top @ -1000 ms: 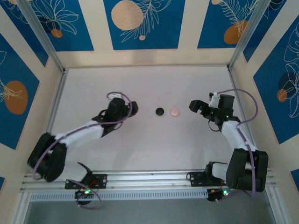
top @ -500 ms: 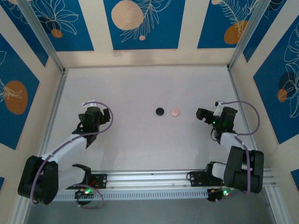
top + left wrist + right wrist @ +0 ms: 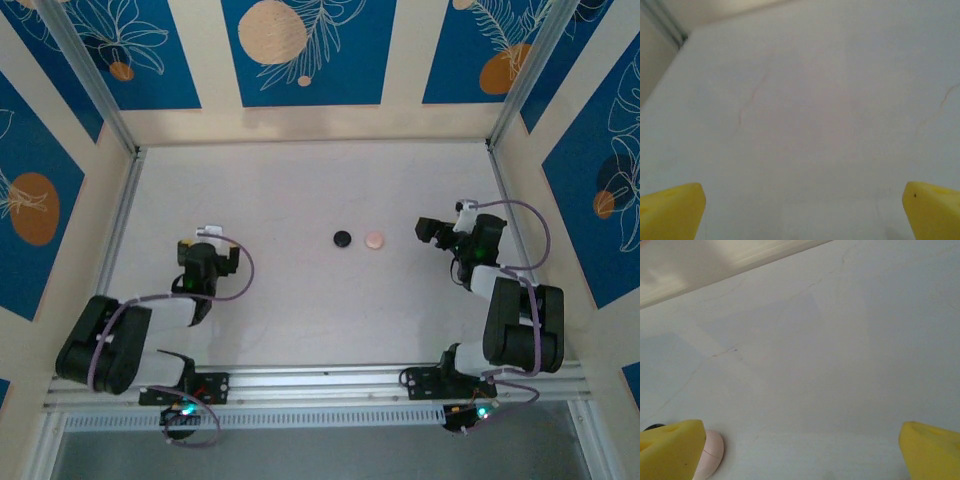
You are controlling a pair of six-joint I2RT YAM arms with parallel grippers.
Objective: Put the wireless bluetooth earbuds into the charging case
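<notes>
In the right wrist view, your right gripper (image 3: 802,452) cuts off the pale-pink case (image 3: 710,460) at 7 o'clock; the black puck (image 3: 652,427) is a sliver. Whether the earbuds are inside, you cannot tell. The pale-pink case sits mid-table, with the black puck close on its left. Your left gripper (image 3: 802,215) and the right are both released, empty.

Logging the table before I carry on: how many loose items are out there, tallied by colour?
Black round puck: 1
Pink round puck: 1
Total: 2
</notes>
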